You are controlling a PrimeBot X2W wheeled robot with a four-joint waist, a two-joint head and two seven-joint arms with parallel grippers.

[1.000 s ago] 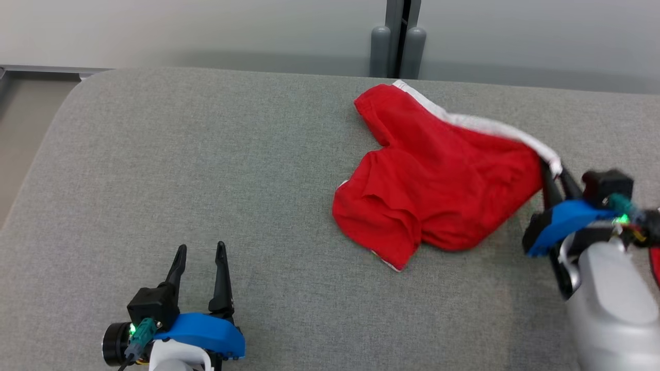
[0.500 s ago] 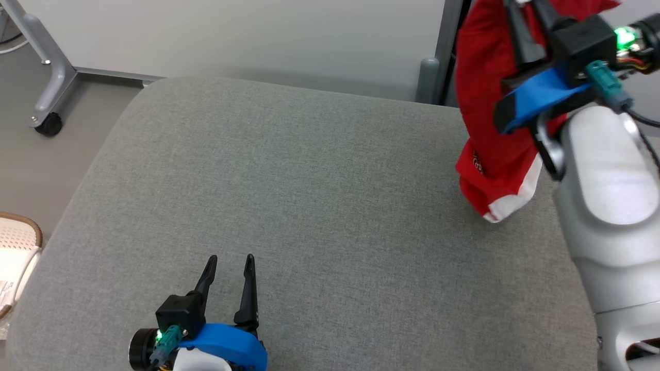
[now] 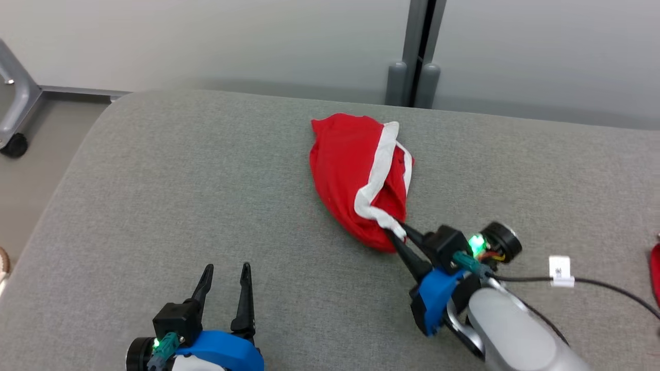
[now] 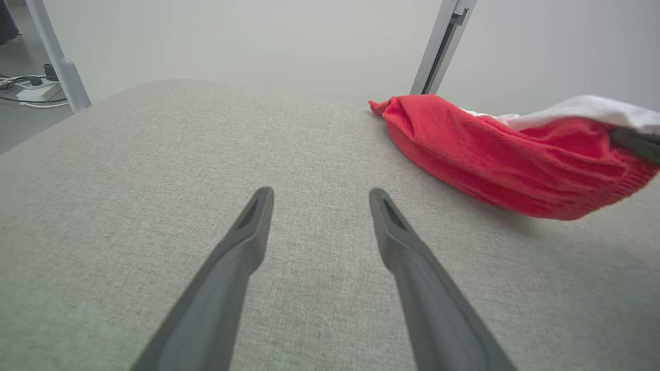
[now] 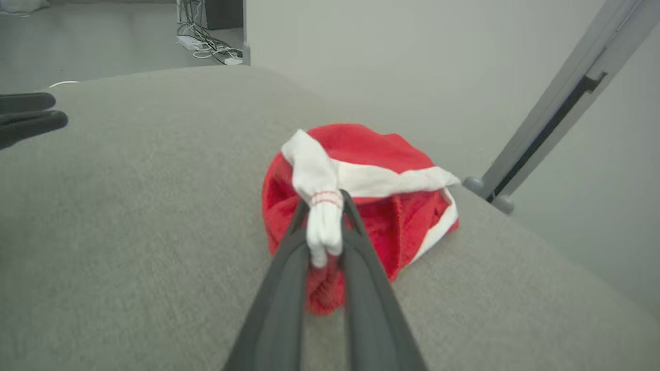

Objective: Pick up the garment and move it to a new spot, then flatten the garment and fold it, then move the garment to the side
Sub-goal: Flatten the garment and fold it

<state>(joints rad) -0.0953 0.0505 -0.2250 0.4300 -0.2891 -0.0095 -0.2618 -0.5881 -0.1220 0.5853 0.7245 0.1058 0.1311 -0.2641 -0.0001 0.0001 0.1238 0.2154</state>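
The red shorts (image 3: 343, 175) hung in the air from the right gripper (image 3: 398, 233) half a second ago, toward 1 o'clock in the head view. They have since come down onto the table (image 3: 206, 180). A second ago they lay crumpled and partly folded over at 3 o'clock; now they sit bunched in a narrow heap near the middle. The white waistband (image 3: 379, 167) has flopped across the top. The right gripper has dropped low to the heap's 5 o'clock end, its fingers (image 5: 286, 268) pinched on the waistband.

Grey fabric surface (image 3: 180, 196); red garment (image 3: 335, 170) w/ white band bunched atop.
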